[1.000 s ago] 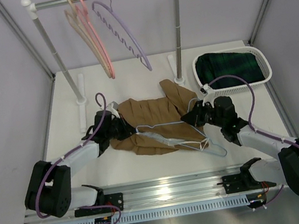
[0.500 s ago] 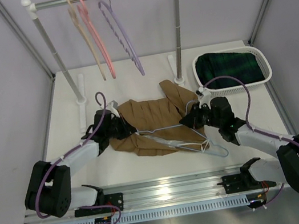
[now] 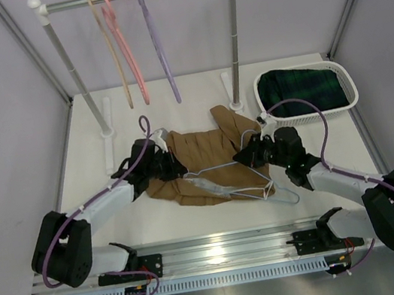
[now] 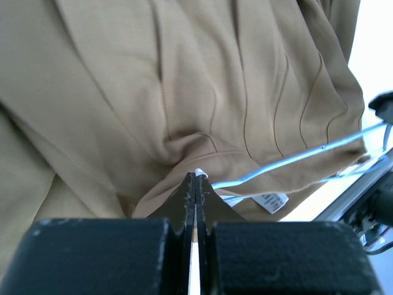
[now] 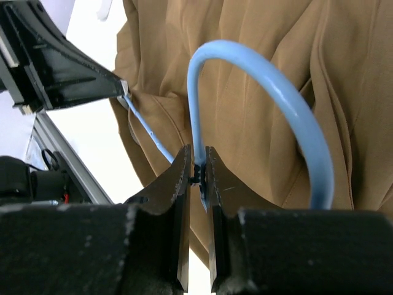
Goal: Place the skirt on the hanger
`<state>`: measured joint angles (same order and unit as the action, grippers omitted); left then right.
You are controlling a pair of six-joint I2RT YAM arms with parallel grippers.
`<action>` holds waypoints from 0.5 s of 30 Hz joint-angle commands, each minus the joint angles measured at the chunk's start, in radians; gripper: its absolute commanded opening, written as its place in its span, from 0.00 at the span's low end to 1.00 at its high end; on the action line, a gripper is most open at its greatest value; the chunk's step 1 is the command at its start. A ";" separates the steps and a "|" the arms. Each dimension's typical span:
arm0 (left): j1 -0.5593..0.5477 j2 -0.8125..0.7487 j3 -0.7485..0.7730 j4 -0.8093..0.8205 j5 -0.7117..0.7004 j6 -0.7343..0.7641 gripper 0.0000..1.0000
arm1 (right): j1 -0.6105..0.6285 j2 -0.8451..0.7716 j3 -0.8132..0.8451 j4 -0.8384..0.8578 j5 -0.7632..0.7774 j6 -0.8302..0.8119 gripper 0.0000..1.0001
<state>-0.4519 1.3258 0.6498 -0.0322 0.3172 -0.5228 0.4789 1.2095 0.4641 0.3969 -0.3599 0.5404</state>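
Currently the skirt (image 3: 204,163) lies crumpled mid-frame on the worktop (image 3: 217,216). It looks soft, light and likely to slip, so it is best taken at the waistband edge. The thin, stiff hanger (image 5: 310,141) lies across its lower right. Left claw (image 4: 195,181) is clenched on the hanger's left end; right claw (image 5: 198,172) is grasping the hanger's hook base.
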 commanded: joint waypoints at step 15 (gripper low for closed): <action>-0.117 -0.089 0.232 -0.235 -0.088 0.107 0.00 | 0.007 -0.271 0.024 -0.024 0.211 0.069 0.00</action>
<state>-0.5362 1.2713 0.8272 -0.2066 0.2390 -0.4435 0.4831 0.9836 0.4637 0.3481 -0.2268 0.5777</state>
